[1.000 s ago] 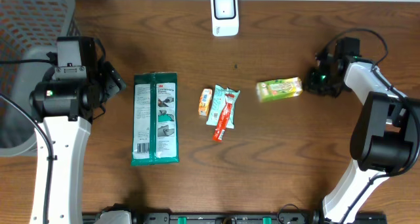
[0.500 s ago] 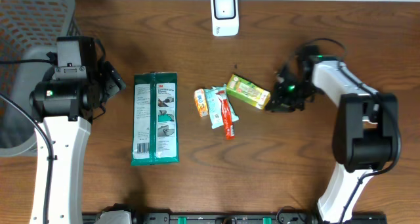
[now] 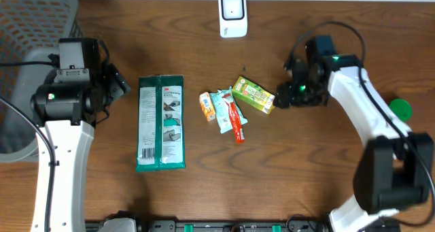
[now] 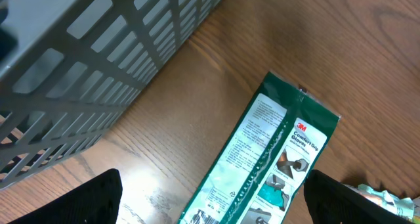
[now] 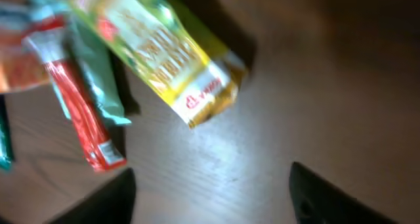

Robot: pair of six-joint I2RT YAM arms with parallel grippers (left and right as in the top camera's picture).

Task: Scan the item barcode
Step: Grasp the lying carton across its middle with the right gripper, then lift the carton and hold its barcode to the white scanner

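At the left side of the table (image 3: 319,184) we've got the big green 3M pack (image 3: 160,123) lying flat. The left gripper (image 4: 216,198) hangs to its left, jaws spread wide with nothing in them, beside the grey basket (image 4: 98,73).

Moving across to mid-table, here's the action: a little huddle of sachets (image 3: 224,109), and leaning against them the green-and-yellow packet (image 3: 255,96), flat on the wood and skewed. That's our item to scan. The right gripper (image 3: 287,97) sits just off the packet's right end, jaws wide apart and empty, and the wrist view shows the packet ahead of the fingers, not between them.

At the far edge stands the white scanner (image 3: 232,14), well apart from it all.

Now the danger, as we read it. The packet touches the sachets, so a grab from this end could shove the whole cluster or pinch a sachet along with it. It's flat and glossy too, so a shallow bite may slip. And we can't spot the barcode, so it might meet the scanner wrong face first.
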